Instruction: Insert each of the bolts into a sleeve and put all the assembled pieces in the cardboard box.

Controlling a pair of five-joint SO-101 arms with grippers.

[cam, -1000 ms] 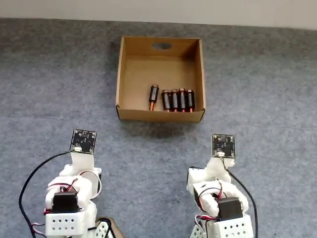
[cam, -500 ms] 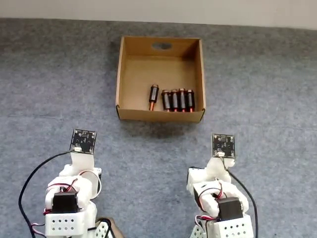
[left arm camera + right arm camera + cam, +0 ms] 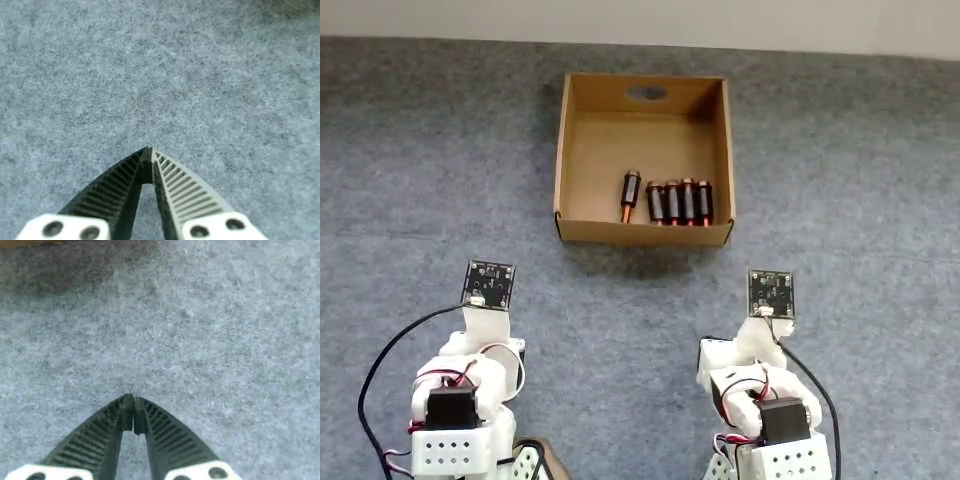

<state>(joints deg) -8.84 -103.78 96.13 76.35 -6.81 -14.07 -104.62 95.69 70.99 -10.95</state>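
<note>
Nothing moved in last second. 5 assembled pieces (image 3: 677, 202), seemingly, in cardboard box (image 3: 643, 232). Left gripper (image 3: 150, 155), right gripper (image 3: 133, 402): fingers closed, empty, over surface (image 3: 420, 200). Task likely done.

— What does the open brown cardboard box (image 3: 595, 150) hold?

— A row of four assembled pieces (image 3: 672, 201) and a fifth piece (image 3: 631, 195). Each is a short black sleeve with a copper-coloured bolt through it, lying flat on the box floor near the front wall.

— How do they lie?

— The four are side by side, close-packed, towards the right front corner, with their long axes running front to back. The fifth lies just left of them, slightly apart and a little tilted, its bare copper end towards the front wall.

— And the box itself?

— Upright and square, with an oval hand-hole in its far wall.
</note>
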